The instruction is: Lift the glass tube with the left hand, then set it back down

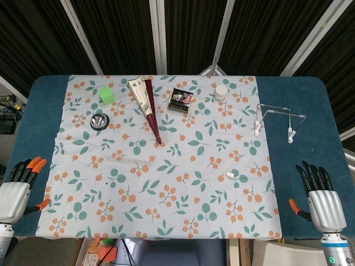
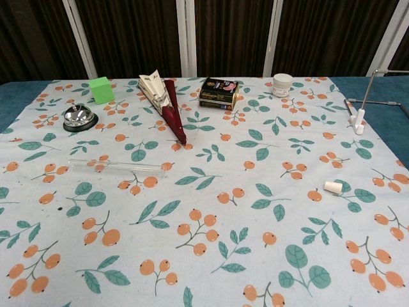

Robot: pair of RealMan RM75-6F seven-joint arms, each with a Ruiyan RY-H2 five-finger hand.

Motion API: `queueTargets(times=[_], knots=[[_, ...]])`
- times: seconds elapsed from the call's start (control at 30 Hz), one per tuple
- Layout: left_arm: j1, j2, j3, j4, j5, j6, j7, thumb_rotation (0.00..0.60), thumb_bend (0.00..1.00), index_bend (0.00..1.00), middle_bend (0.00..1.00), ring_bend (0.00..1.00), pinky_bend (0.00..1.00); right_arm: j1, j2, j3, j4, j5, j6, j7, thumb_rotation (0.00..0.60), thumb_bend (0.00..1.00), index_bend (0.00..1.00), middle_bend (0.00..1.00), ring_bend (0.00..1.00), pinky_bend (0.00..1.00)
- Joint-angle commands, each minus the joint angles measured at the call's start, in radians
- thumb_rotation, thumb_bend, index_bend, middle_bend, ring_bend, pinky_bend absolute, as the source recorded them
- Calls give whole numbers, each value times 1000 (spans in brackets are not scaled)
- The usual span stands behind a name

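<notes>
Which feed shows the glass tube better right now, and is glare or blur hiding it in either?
Chest view: the glass tube is sharp, its outline and faint highlights readable against the floral cloth, no strong glare. Head view: even lighting and no blur, but the tube is small and nearly vanishes into the pattern. The left robot hand shows only there, at the frame edge.
</notes>
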Motion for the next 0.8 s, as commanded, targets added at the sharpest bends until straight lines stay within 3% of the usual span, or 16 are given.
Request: queueTargets(times=[0.03, 0.13, 0.43, 0.6, 0.8], knots=[[-22, -4, -19, -11, -22, -25, 15, 600, 64, 0, 0, 0, 0, 1, -2, 0, 4, -2, -1, 9, 600, 310, 0, 0, 0, 0], [-56, -2, -47, -28, -49, -63, 56, 600, 75, 16, 17, 0, 0, 2, -3, -2, 11, -4, -2, 14, 600, 310, 0, 0, 0, 0], [-217, -68, -157, -45, -229, -248, 233, 600, 148, 225, 241, 2, 0, 6, -5, -1, 13, -2, -11, 34, 600, 310, 0, 0, 0, 0], [-306, -145, -196, 6, -320, -318, 347, 600, 190, 332, 319, 22, 0, 7, -7, -1, 16, 2, -17, 41, 600, 310, 0, 0, 0, 0], [-387, -247, -218, 93, -407, -365, 443, 600, 214, 357, 374, 32, 0, 8, -4, 0, 19, 8, -20, 61, 600, 310, 0, 0, 0, 0]])
